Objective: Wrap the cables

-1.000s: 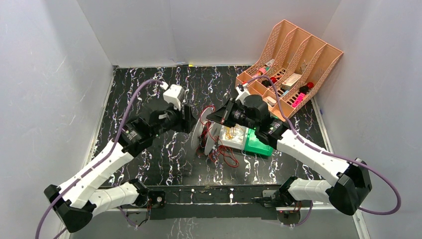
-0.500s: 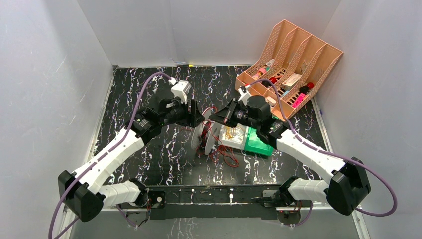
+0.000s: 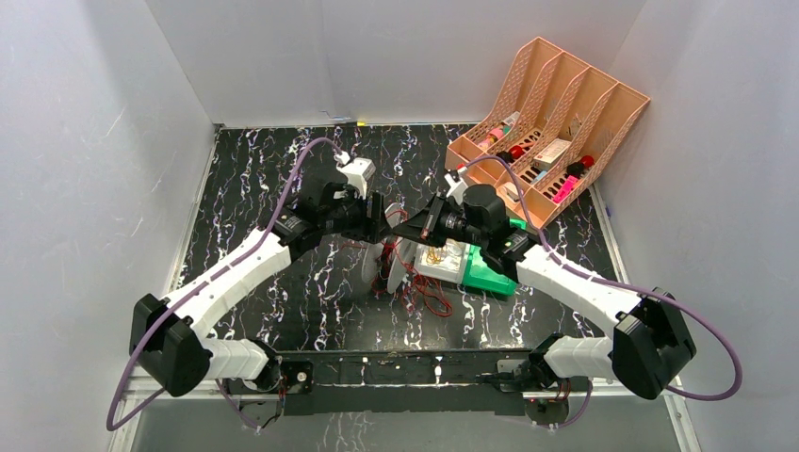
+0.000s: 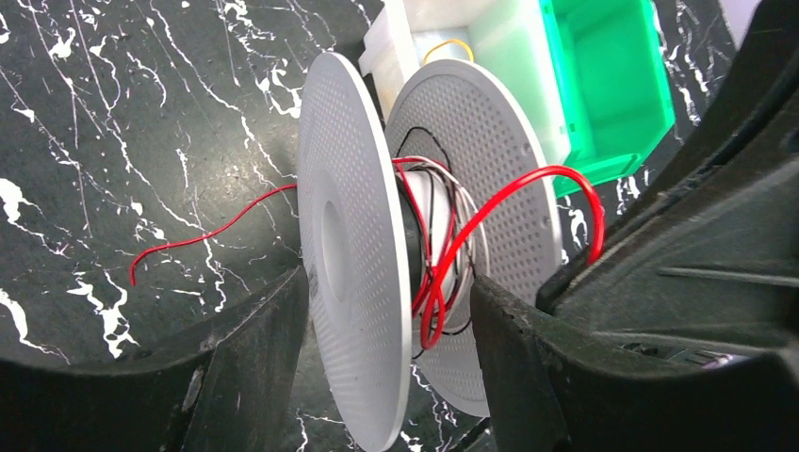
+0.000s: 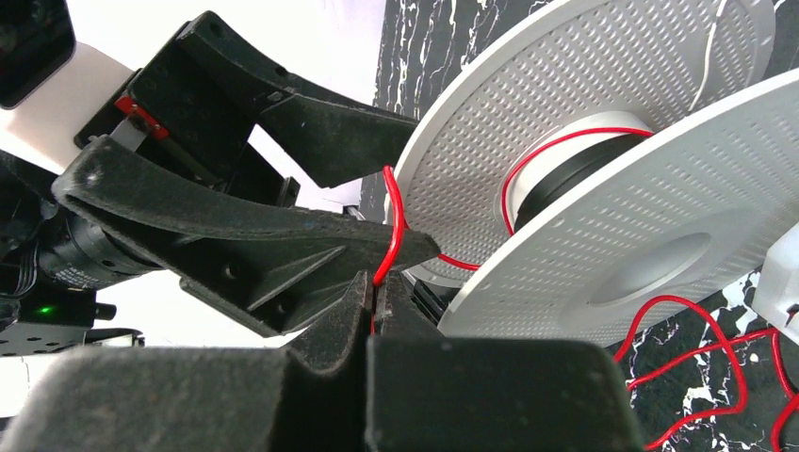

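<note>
Robot lab test cell, plain white enclosure walls [image 3: 264,56], black white-veined marble-patterned desk [image 3: 254,169], two white bolted-down robot arms [image 3: 226,282]

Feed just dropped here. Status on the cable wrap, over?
Left gripper open, straddling spool. Right gripper shut on red cable beside spool. Rest of it partly wound on spool, partly loose on table.

Open tabletop [image 3: 254,179] to left and far side. Crowded at centre: spool [image 3: 382,264] hemmed closely by left gripper [image 3: 380,222] and right gripper [image 3: 399,229], green bin [image 3: 492,275] just right, loose cables [image 3: 431,299] strewn in front, organizer [image 3: 551,113] blocking far-right corner.
</note>
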